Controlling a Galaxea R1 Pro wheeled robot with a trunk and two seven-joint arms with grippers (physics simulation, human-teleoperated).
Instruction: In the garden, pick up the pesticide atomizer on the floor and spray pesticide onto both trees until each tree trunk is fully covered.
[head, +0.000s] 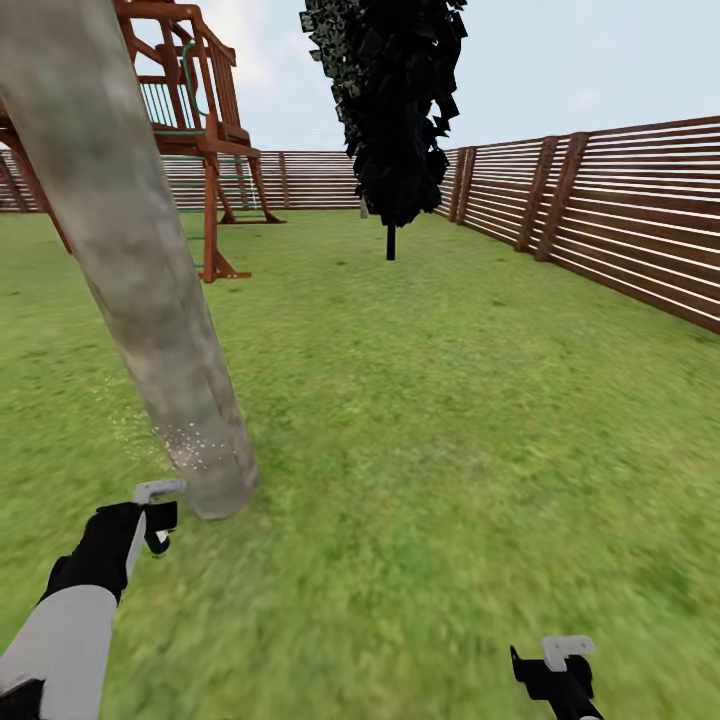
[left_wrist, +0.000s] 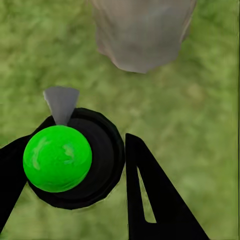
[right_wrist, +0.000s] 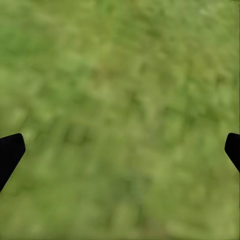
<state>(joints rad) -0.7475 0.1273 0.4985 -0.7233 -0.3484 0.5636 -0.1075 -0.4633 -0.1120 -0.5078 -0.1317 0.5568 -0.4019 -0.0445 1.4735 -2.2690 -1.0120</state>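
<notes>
The pesticide atomizer (left_wrist: 60, 157), a black body with a bright green round cap and a grey nozzle, sits clamped between the two black fingers of the left gripper (left_wrist: 75, 170), whose jaws are closed against its sides. In the head view the left gripper (head: 150, 520) is low at the left, with the atomizer's grey nozzle (head: 160, 490) just beside the base of the tree trunk (head: 150, 300). The nozzle points at the trunk without touching it. A fine cloud of whitish pesticide specks (head: 190, 445) dots the lowest part of the bark and drifts over the grass to its left; the bark higher up shows only its mottled beige-grey surface. The trunk (left_wrist: 142, 32) rises from the grass lawn (head: 450, 420). The right gripper (head: 560, 675) hangs low over the grass, well apart from the trunk; its fingertips (right_wrist: 10, 150) stand wide apart and hold nothing. Farther off stand a dark narrow tree (head: 395, 110), a wooden playhouse (head: 200, 110) and the slatted fence (head: 620, 220).
</notes>
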